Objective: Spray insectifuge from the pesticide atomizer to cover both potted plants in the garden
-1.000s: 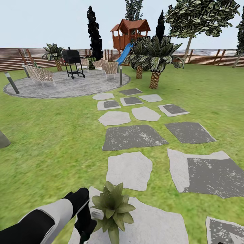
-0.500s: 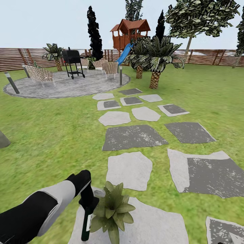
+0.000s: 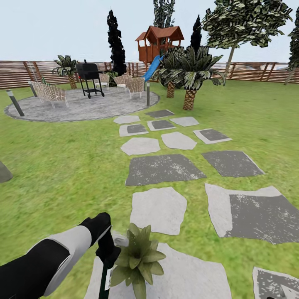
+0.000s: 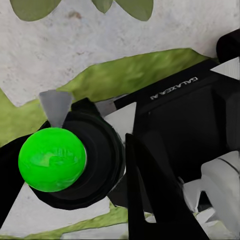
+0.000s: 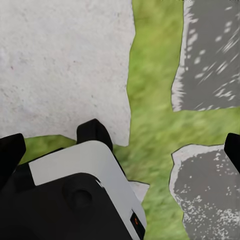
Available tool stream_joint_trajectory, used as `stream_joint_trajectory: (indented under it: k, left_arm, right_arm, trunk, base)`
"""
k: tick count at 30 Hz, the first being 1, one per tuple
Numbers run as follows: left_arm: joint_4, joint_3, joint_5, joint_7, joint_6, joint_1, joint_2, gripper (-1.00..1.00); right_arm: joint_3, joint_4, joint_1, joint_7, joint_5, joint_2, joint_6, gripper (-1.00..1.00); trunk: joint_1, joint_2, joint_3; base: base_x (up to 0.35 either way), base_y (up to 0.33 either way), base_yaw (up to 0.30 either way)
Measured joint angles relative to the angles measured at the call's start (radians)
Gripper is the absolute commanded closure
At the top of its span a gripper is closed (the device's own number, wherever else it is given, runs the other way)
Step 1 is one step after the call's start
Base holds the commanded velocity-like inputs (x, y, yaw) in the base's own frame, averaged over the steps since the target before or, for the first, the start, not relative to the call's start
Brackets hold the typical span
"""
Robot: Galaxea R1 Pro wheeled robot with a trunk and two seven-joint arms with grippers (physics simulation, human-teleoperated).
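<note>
My left gripper (image 3: 108, 248) is shut on the pesticide atomizer (image 3: 104, 277), whose dark green body with its white label hangs down below the fingers. Its pale trigger head (image 3: 120, 240) pokes out toward a potted plant (image 3: 139, 255), a low rosette of olive leaves on a pale stepping stone (image 3: 187, 278). The gripper sits right against the plant's left side. In the left wrist view the atomizer (image 4: 52, 159) appears end-on as a bright green disc, with leaf tips (image 4: 30, 7) beyond it. My right gripper (image 5: 120, 147) is open over grass and stones, with nothing between its fingers.
Grey stepping stones (image 3: 160, 168) lead across the lawn to a round paved patio (image 3: 83, 106) with chairs and a black grill (image 3: 89, 77). Palm plants (image 3: 189, 68), a playhouse with a slide (image 3: 160, 41) and a slatted fence (image 3: 257, 70) stand at the back.
My left gripper has risen slightly beside the plant, and the atomizer's green body now hangs in sight below it. The head view has tilted a little.
</note>
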Motion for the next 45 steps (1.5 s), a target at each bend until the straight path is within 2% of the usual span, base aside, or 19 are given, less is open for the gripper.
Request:
stream_joint_trajectory:
  k: [3, 13, 14, 15, 16, 19, 21, 33, 38, 45]
  left_arm:
    - [0.0, 0.0, 0.001, 0.0, -0.001, 0.028, 0.0, 1.0]
    - [0.001, -0.008, -0.004, -0.001, -0.001, 0.031, -0.001, 1.0]
    - [0.003, -0.016, -0.011, -0.001, -0.002, 0.031, 0.001, 1.0]
    - [0.003, -0.001, 0.0, -0.001, 0.001, 0.029, -0.001, 1.0]
    - [0.004, -0.007, -0.004, -0.001, 0.0, 0.028, -0.001, 1.0]
    - [0.005, -0.008, -0.005, -0.001, 0.0, 0.026, -0.001, 1.0]
    - [0.002, -0.006, -0.005, -0.001, 0.0, 0.027, -0.002, 1.0]
    - [0.001, -0.005, -0.006, 0.0, -0.001, 0.034, 0.0, 1.0]
    - [0.0, -0.004, -0.006, 0.0, -0.002, 0.102, 0.0, 1.0]
    - [0.001, -0.004, -0.001, -0.001, -0.001, 0.116, 0.0, 1.0]
  right_arm:
    - [0.0, 0.001, 0.0, 0.0, 0.0, 0.0, 0.0, -1.0]
    - [0.0, 0.001, 0.0, 0.0, 0.0, 0.0, 0.0, -1.0]
    - [0.0, 0.0, 0.0, 0.0, 0.002, 0.001, -0.002, -1.0]
    - [0.0, 0.001, 0.0, 0.0, 0.001, 0.0, 0.0, -1.0]
    - [0.0, 0.001, 0.0, 0.0, 0.001, 0.0, 0.0, -1.0]
    - [0.0, 0.001, 0.0, 0.0, 0.0, 0.0, 0.0, -1.0]
    - [0.0, 0.001, 0.0, 0.0, 0.001, 0.0, 0.0, -1.0]
    - [0.0, 0.001, 0.0, 0.0, 0.001, 0.0, 0.0, -1.0]
    - [0.0, 0.001, 0.0, 0.0, 0.001, 0.0, 0.0, -1.0]
    - [0.0, 0.0, 0.0, 0.0, 0.001, 0.0, 0.0, -1.0]
  trunk:
    - [0.0, 0.0, 0.002]
    - [0.0, 0.0, 0.003]
    - [-0.021, 0.029, -0.001]
    - [-0.02, 0.011, 0.003]
    - [-0.008, -0.012, 0.003]
    - [0.006, 0.0, 0.003]
    - [0.0, 0.0, 0.003]
    - [0.0, 0.0, 0.003]
    - [0.0, 0.0, 0.003]
    - [0.0, 0.0, 0.003]
  base:
    - [0.0, 0.0, 0.0]
    - [0.167, 0.0, 0.0]
    - [0.065, 0.0, 0.0]
    - [0.033, 0.0, 0.0]
    - [0.021, 0.0, 0.0]
    - [0.008, 0.0, 0.0]
    - [0.002, 0.0, 0.0]
    - [0.0, 0.0, 0.0]
    - [0.0, 0.0, 0.0]
    - [0.0, 0.0, -0.013]
